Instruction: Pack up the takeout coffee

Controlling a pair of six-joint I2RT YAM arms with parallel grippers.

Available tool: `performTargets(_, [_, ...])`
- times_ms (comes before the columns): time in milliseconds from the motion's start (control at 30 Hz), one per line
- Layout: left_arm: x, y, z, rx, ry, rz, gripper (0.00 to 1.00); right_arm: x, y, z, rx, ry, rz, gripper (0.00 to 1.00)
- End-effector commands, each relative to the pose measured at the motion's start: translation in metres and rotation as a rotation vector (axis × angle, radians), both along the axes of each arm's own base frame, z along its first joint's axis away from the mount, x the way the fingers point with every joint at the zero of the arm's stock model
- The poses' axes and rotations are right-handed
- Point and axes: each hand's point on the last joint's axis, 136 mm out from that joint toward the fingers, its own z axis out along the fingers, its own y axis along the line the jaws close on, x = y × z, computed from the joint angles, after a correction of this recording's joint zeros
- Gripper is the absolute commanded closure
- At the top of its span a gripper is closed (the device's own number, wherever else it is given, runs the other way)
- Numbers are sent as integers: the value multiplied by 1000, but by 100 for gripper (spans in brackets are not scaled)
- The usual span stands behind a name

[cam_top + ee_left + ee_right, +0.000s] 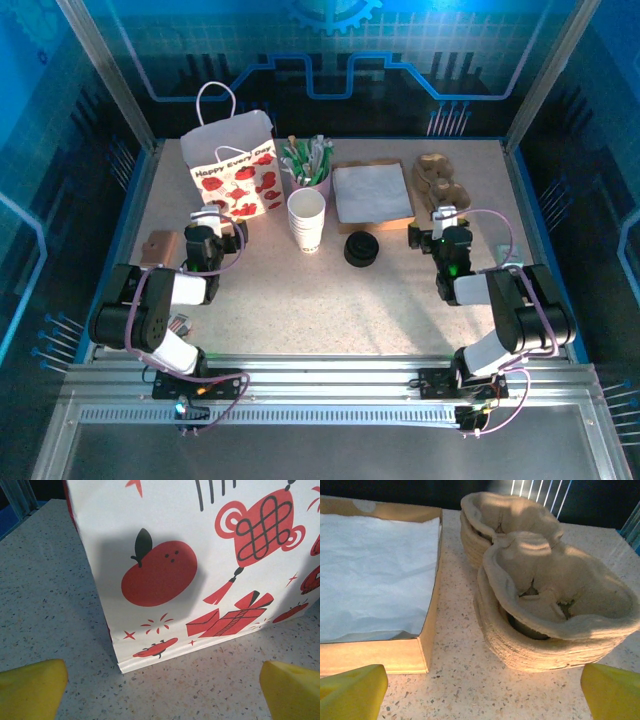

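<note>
The gift bag (235,145), upper left, is tall and light: the left gripper (162,690) faces its base, fingers spread wide, and a nudge could topple it. The right gripper (482,690), equally wide open, faces the pulp carriers (555,615) at upper right, which it might shove. At centre frame the takeout coffee (306,203) is, I judge, the top cup of the white stack (309,238): lidless, tapered, mouth up. Lifting it could drag nested cups along.
</note>
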Motion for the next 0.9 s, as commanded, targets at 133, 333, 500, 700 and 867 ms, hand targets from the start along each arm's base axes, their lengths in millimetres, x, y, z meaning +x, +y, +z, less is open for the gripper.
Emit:
performTargets(133, [-4,-9,51,25,-30,-38,1,-17,1,52,-120,-161,-105,1])
performTargets(333, [-20,-18,128,-230,-190,-3,1,-36,23,136,-13,-386,-120,0])
performTargets(500, [-51,5,154,-630,-162,265,1,-70,17,168,463,-422,-123,0])
performTargets(700, [-56,-25,192,-773,-239,62,1,-67,66,185,431,-253,80,0])
performTargets(867, [-56,-55,211,-723,-85,-78,1,-69,93,169,341,-37,140,0])
